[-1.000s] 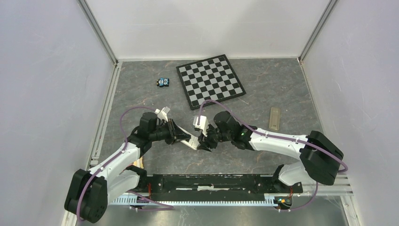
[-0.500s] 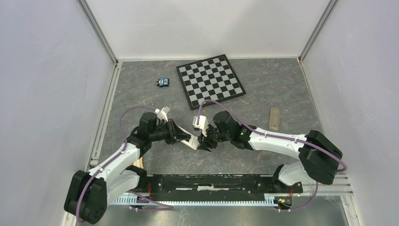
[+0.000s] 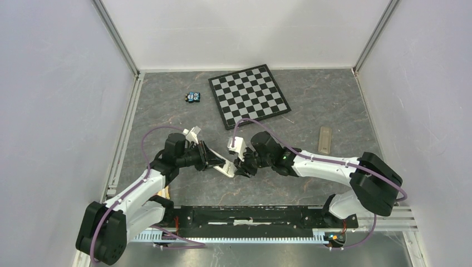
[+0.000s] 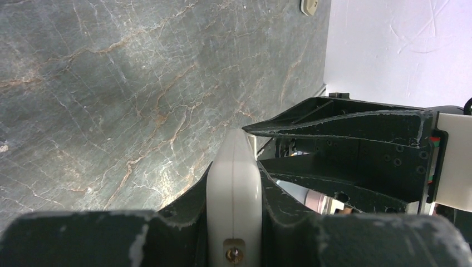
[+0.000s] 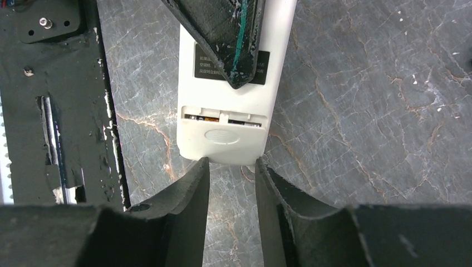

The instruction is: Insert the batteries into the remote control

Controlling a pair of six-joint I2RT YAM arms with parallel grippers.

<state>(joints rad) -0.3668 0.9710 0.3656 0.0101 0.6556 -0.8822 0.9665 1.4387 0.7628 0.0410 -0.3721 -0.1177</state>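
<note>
The white remote control (image 5: 228, 111) hangs just above the table, back side toward the right wrist view. My left gripper (image 3: 214, 163) is shut on it, one dark finger (image 5: 231, 39) lying across its label. In the left wrist view the remote control (image 4: 234, 183) is clamped edge-on. A narrow slit above the oval-marked cover shows gold and dark bits (image 5: 209, 117). I cannot tell whether these are the batteries, which are otherwise hidden. My right gripper (image 5: 231, 159) is open, its fingertips touching the remote's lower end with nothing between them.
A checkerboard (image 3: 249, 95) lies at the back centre with a small blue toy (image 3: 193, 97) to its left. A tan oblong piece (image 3: 325, 139) rests to the right. The black base rail (image 3: 250, 214) runs along the near edge.
The right gripper's jaws have narrowed and its arm has edged slightly left toward the remote's end. The left arm and the remote have not moved.
</note>
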